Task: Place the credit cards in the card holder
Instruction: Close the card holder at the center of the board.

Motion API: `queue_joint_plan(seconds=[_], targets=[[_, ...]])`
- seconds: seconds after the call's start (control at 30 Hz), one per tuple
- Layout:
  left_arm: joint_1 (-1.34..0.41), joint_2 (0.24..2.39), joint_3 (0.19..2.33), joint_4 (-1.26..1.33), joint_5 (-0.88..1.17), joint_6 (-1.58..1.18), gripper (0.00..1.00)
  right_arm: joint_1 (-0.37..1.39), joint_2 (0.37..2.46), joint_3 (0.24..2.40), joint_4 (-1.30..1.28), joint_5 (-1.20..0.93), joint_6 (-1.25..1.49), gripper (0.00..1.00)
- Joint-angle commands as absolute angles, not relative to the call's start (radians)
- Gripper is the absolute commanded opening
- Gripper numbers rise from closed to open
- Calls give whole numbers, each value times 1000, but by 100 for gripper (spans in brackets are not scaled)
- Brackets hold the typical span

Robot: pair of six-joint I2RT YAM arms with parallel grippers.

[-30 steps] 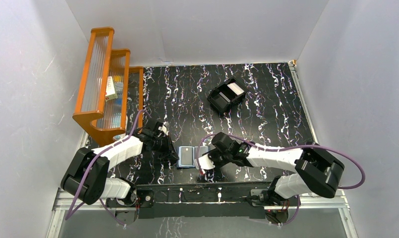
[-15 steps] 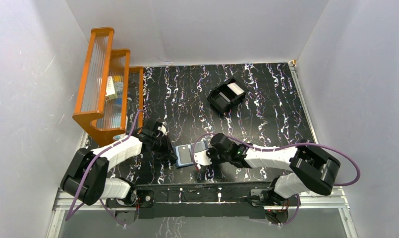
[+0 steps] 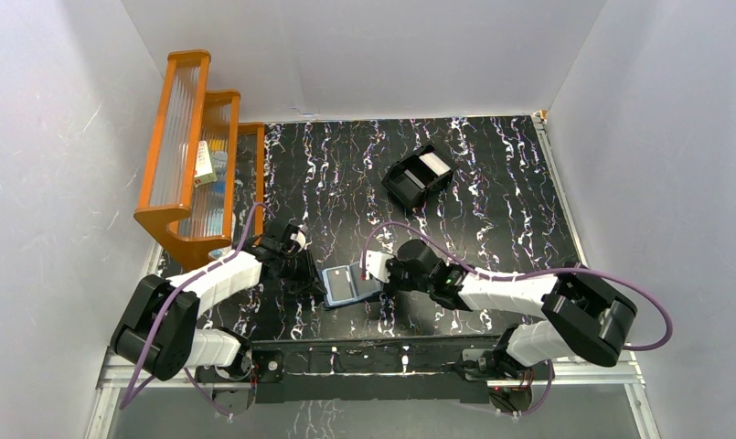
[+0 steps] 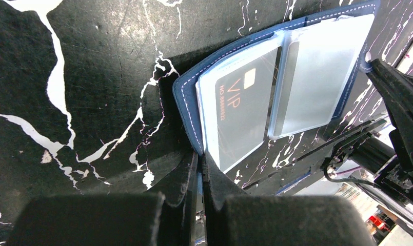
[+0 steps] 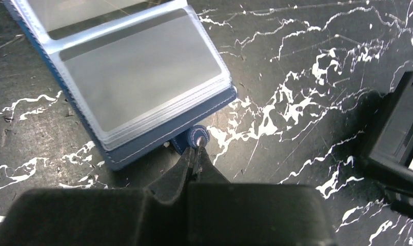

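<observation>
The navy card holder (image 3: 346,286) lies open near the table's front edge, its clear sleeves facing up. A grey credit card marked VIP (image 4: 240,110) sits in one sleeve and a pale card (image 4: 319,66) in the sleeve beside it. My left gripper (image 4: 200,154) is shut on the holder's left edge. My right gripper (image 5: 195,146) is shut on the small snap tab (image 5: 197,137) at the holder's (image 5: 142,148) right edge. Another white card (image 3: 431,163) lies in the black box.
The black open-top box (image 3: 417,176) stands at the back middle of the marbled table; its corner (image 5: 399,133) shows in the right wrist view. An orange rack (image 3: 195,155) holding small items stands at the far left. White walls close in the sides.
My right gripper has closed and moved from the holder's near right side up to its right edge, onto the snap tab. The holder has turned slightly. The left gripper has stayed put.
</observation>
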State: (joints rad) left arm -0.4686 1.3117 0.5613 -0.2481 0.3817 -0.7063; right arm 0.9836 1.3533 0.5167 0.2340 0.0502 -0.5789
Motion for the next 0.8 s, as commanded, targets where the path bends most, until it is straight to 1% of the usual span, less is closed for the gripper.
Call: queue_joint_plan(seconds=[0.0, 0.13, 0.23, 0.3, 0.33, 0.43, 0.5, 0.63, 0.77], targets=[[-470, 1285, 580, -312, 395, -688, 0, 958, 1317, 523, 289, 83, -501, 0], [-470, 1284, 585, -317, 394, -687, 0, 950, 1304, 547, 277, 58, -396, 0], [-469, 1281, 592, -321, 393, -690, 0, 949, 1329, 599, 238, 39, -191, 0], [-470, 1280, 599, -321, 400, -698, 1, 949, 1351, 601, 256, 31, -87, 0], [-469, 1278, 600, -310, 411, -709, 4, 949, 1354, 584, 296, 37, -33, 0], [-471, 1271, 590, -237, 499, -745, 20, 949, 1342, 500, 442, 66, 109, 0], [-470, 1263, 582, -190, 544, -765, 26, 950, 1331, 450, 517, 84, 184, 0], [-471, 1228, 560, -82, 619, -807, 32, 948, 1334, 416, 593, 86, 277, 0], [-471, 1221, 529, 39, 672, -854, 35, 950, 1347, 396, 623, 109, 334, 0]])
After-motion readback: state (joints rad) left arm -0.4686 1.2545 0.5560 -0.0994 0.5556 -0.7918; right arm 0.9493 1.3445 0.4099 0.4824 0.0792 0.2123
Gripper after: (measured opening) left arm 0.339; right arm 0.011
